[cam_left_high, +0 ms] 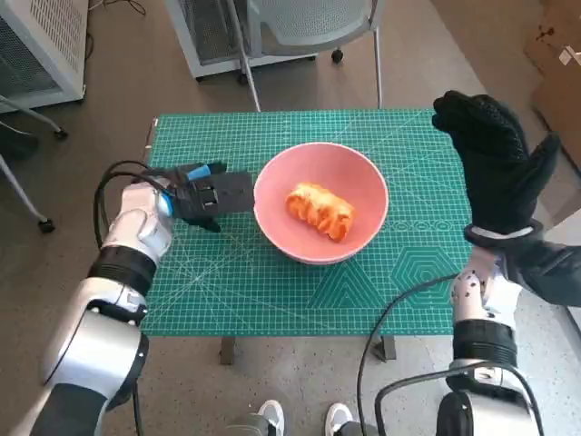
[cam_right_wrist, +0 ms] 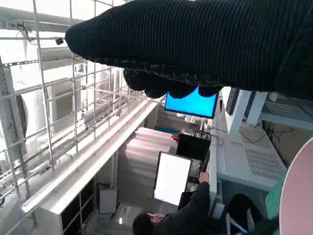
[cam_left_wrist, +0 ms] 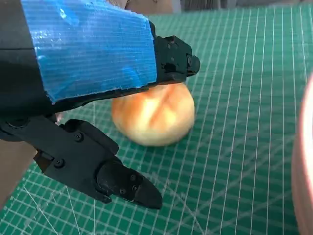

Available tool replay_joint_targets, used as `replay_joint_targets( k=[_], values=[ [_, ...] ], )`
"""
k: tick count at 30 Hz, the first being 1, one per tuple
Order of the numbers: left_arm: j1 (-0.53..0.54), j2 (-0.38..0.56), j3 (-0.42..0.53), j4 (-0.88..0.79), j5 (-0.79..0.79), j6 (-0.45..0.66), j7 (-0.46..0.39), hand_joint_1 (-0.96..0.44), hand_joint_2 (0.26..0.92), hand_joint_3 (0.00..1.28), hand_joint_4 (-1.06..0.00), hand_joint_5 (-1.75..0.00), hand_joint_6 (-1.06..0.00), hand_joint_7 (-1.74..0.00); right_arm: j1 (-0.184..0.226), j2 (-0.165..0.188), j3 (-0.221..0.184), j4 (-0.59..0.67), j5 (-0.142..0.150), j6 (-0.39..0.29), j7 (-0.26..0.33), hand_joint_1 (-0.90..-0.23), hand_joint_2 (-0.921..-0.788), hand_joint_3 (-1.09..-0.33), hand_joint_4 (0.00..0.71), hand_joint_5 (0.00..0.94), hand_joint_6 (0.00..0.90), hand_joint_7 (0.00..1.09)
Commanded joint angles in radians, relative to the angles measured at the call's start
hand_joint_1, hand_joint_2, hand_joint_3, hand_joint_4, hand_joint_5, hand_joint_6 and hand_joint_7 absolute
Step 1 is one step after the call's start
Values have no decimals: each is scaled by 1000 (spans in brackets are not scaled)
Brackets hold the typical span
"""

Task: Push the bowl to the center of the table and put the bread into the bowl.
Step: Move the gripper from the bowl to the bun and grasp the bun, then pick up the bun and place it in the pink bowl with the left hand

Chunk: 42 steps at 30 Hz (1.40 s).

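Note:
The pink bowl [cam_left_high: 272, 227] stands near the middle of the green mat [cam_left_high: 272, 291], with an orange-brown bread [cam_left_high: 320, 211] lying inside it. My left hand [cam_left_high: 204, 195] lies low on the mat, its fingers stopping short of the bowl's left rim. In the left wrist view a round golden bun [cam_left_wrist: 154, 115] sits on the mat between my left hand's [cam_left_wrist: 88, 58] spread fingers [cam_left_wrist: 122, 183], and the bowl's edge [cam_left_wrist: 304, 161] shows beside it; the head view hides this bun. My right hand [cam_left_high: 495, 163] is raised over the table's right side, fingers spread and empty.
A chair [cam_left_high: 300, 27] stands behind the table's far edge, with cardboard boxes [cam_left_high: 558, 64] at the far right. A pair of shoes [cam_left_high: 300, 420] shows below the near edge. In the right wrist view a person [cam_right_wrist: 181, 215] sits at monitors beyond the glove [cam_right_wrist: 205, 39].

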Motion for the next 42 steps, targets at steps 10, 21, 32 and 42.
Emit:
replay_joint_targets(
  k=[10,21,32,42],
  values=[
    [17,-19,-53,77,37,6,170,218,870,44,-636,-887,-584,-84,33,-18,-2,-16,2,15,7,-618,-921,-750,249,1,324,4],
    [40,9,-75,84,54,-13,272,18,919,114,-616,-1144,-599,-1256,38,-18,0,-19,0,15,3,-618,-921,-750,245,0,323,3],
    [5,52,-42,-4,25,-66,295,2,920,99,-648,-1161,-594,-1257,32,-12,6,-16,-4,20,-3,-618,-921,-746,244,1,323,3],
    [110,132,38,-513,29,-51,319,2,917,63,-695,-1142,-642,-1176,26,-5,11,-4,-4,23,-1,-620,-921,-742,246,1,323,3]
  ],
)
